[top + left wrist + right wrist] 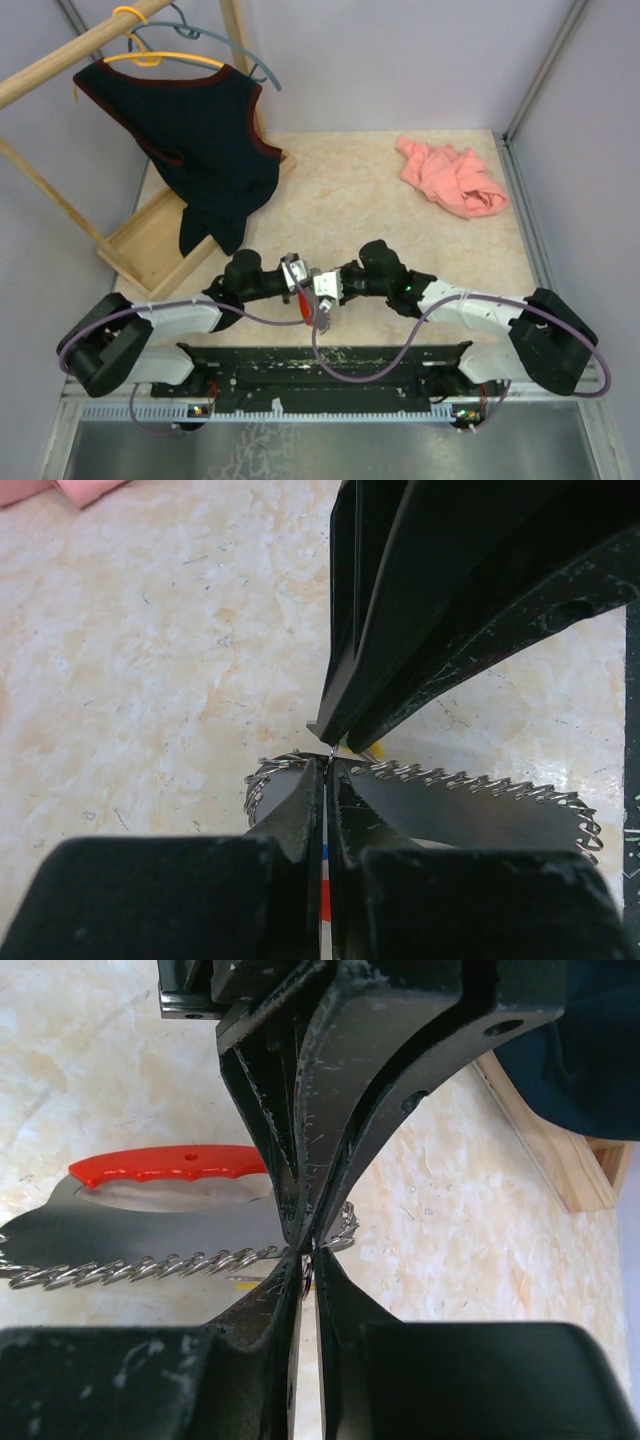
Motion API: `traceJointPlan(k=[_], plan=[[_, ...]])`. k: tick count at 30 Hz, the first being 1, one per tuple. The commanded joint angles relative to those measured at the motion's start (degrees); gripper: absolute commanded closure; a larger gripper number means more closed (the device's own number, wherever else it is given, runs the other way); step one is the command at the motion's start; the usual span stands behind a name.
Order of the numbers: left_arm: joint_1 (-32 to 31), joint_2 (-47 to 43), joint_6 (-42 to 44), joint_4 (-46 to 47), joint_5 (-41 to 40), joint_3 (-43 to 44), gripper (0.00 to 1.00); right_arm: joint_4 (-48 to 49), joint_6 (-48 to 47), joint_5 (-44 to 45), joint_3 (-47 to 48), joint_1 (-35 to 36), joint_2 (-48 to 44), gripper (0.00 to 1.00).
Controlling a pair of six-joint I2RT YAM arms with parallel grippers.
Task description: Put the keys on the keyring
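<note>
Low over the table's near middle, my two grippers meet tip to tip. The left gripper is shut on a thin wire of a small metal ring. The right gripper has its jaws a narrow slit apart around that same ring. Beneath them on the table lies a flat metal tool, its silvery chain-like strip running sideways. Its red part sits just beyond the strip and shows in the top view as a red sliver. No key can be made out; the fingers hide the spot.
A pink cloth lies at the back right. A wooden rack with a dark vest on a hanger stands at the back left. Its base plank is close beside the grippers.
</note>
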Motion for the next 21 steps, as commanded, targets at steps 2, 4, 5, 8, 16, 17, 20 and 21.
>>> traceJointPlan(k=[2,4,5,8,16,17,20,21], plan=[[-0.16,0.34,2.89,8.42,0.21,-0.87,1.00,-2.28,5.34,0.07,2.62,0.89,-3.27,0.86],[-0.18,0.66,3.17,8.35,0.14,-0.87,1.00,-1.81,6.78,0.50,2.38,0.91,-4.44,0.82],[-0.21,0.73,3.18,8.33,0.19,-0.83,1.00,-1.70,7.37,0.71,2.18,0.91,-5.17,0.80],[-0.20,0.65,3.36,8.40,0.17,-0.90,1.00,-1.10,8.86,2.46,1.46,0.80,-7.05,0.77],[-0.15,-0.09,4.12,7.83,1.25,-1.14,1.00,-0.01,9.46,6.14,-0.02,-0.08,-7.68,0.76],[-0.19,-0.22,4.20,7.74,1.49,-1.10,1.00,0.02,9.60,5.93,0.18,-0.15,-7.14,0.76],[-0.21,-0.44,4.27,7.50,1.62,-1.09,1.00,-0.58,9.80,4.87,1.05,-0.46,-6.00,0.77],[-0.18,-0.52,4.25,7.39,1.54,-1.02,1.00,-0.97,9.68,4.40,1.26,-0.47,-5.68,0.77]])
